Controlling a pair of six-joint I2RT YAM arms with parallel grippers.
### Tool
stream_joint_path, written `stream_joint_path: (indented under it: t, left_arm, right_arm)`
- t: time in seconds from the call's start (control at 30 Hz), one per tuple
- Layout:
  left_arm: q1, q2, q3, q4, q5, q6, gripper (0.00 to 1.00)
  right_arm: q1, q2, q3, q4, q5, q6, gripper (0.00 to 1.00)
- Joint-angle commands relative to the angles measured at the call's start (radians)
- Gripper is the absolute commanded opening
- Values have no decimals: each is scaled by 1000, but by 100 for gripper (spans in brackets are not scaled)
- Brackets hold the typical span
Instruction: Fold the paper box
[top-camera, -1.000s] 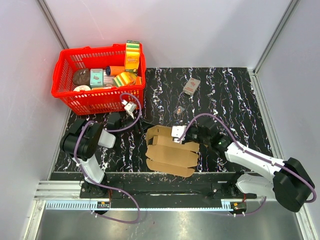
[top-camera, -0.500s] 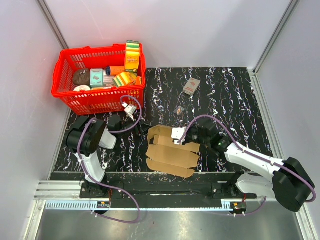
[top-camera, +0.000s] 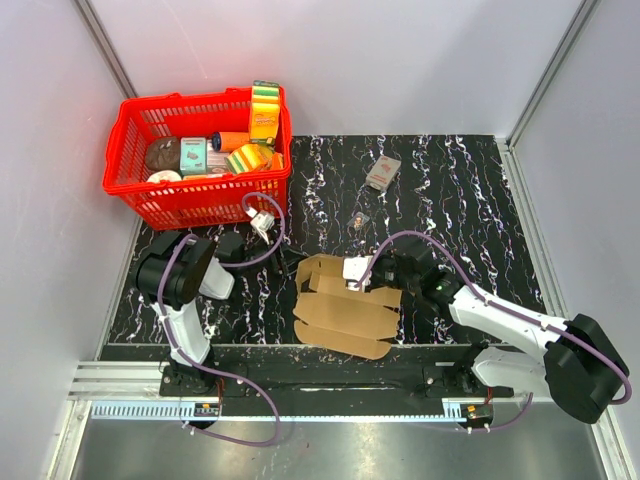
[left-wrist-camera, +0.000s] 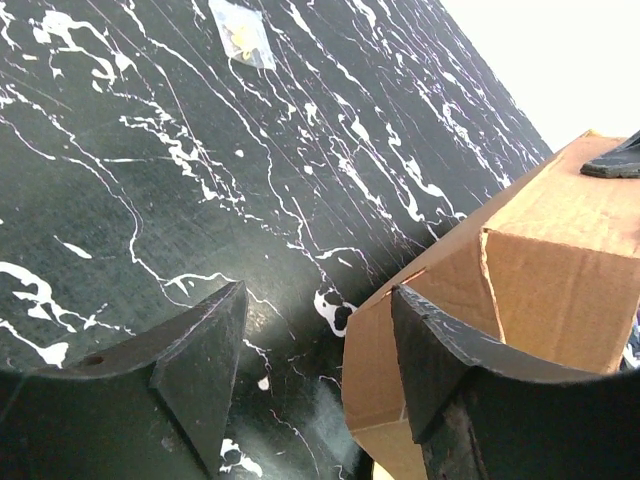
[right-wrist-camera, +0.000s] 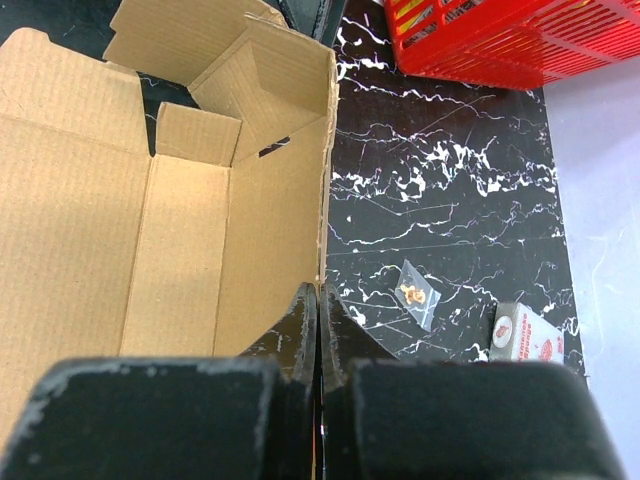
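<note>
The paper box (top-camera: 345, 310), plain brown cardboard, lies half raised near the table's front edge, its flaps spread. My right gripper (top-camera: 348, 278) is shut on the upper edge of the box's standing wall (right-wrist-camera: 280, 210); in the right wrist view the right gripper (right-wrist-camera: 318, 300) pinches that edge between its touching fingers. My left gripper (top-camera: 284, 262) sits low at the box's left end. In the left wrist view the left gripper (left-wrist-camera: 316, 290) is open, with a corner of the box (left-wrist-camera: 520, 250) just inside its right finger (left-wrist-camera: 440, 350), and nothing is held.
A red basket (top-camera: 130, 190) full of groceries stands at the back left. A small grey-and-red packet (top-camera: 382, 172) and a tiny clear bag (top-camera: 360, 218) lie on the black marbled table (top-camera: 470, 200) behind the box. Grey walls close in both sides.
The left gripper has slid right along the table up to the box's left corner, its fingers narrowing slightly. The right gripper keeps its hold on the wall, and the box has shifted a little.
</note>
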Motion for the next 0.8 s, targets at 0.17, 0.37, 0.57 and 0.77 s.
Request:
stream_joint_path:
  t: [0.17, 0.37, 0.57, 0.77]
  left_arm:
    - [-8, 28, -23, 198, 60, -17, 62]
    - [-12, 31, -41, 221, 75, -19, 61]
    - [-25, 72, -73, 325, 104, -50, 61]
    - [-29, 78, -105, 402, 98, -57, 60]
  right_arm:
    - [8, 0, 2, -33, -16, 6, 1]
    - [8, -5, -19, -4, 10, -14, 0]
    - [8, 18, -38, 91, 89, 19, 0]
    - [6, 35, -32, 139, 116, 44, 0]
